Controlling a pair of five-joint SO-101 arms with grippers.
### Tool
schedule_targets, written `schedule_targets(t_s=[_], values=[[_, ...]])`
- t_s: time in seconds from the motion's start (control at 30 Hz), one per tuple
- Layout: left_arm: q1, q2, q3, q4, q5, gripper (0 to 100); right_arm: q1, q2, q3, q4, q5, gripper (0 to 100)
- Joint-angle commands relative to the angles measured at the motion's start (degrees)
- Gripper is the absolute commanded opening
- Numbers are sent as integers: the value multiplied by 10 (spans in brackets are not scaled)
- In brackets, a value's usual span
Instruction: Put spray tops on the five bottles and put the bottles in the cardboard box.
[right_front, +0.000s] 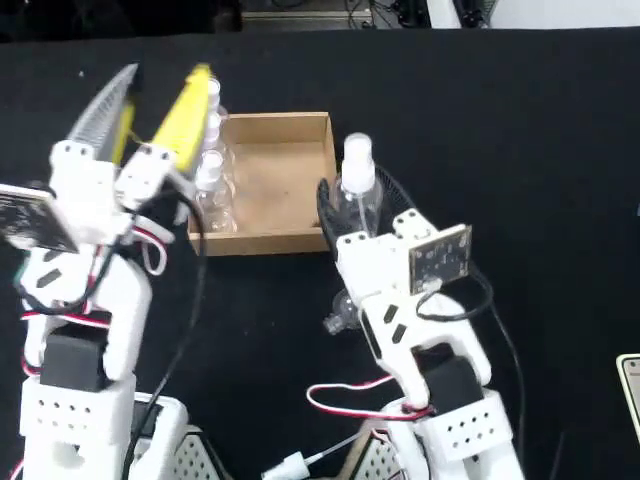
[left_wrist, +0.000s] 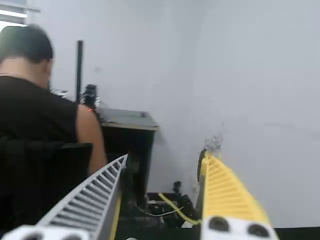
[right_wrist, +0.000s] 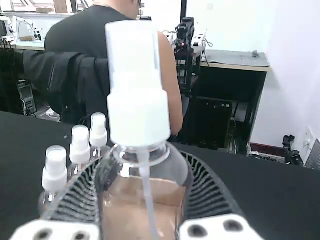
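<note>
Right gripper (right_front: 358, 210) clamps capped bottle (right_wrist: 138, 197) beside box (right_front: 268, 241).

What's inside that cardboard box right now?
At least three spray-topped bottles line one wall of the cardboard box. The left gripper covers the row's far end.

We see the open cardboard box (right_front: 280, 185) on the tabletop (right_front: 520, 120), with three clear bottles (right_front: 212, 175) wearing white spray tops (right_wrist: 80, 139) upright along its left wall. A fourth bottle (right_front: 358, 190), also capped, is upright just outside its right wall.
</note>
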Motion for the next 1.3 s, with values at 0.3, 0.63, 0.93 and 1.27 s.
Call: schedule_targets(t_s=[0.3, 0.63, 0.93, 1.27], values=[[-259, -5, 212, -15, 89, 209, 0, 324, -135, -172, -3, 10], [-266, 0, 450, -281, 91, 209, -71, 509, -93, -476, 2, 10], [-265, 0, 523, -344, 91, 209, -72, 701, -154, -605, -2, 10], [-225, 0, 535, -345, 87, 209, -72, 883, -248, -672, -2, 10]])
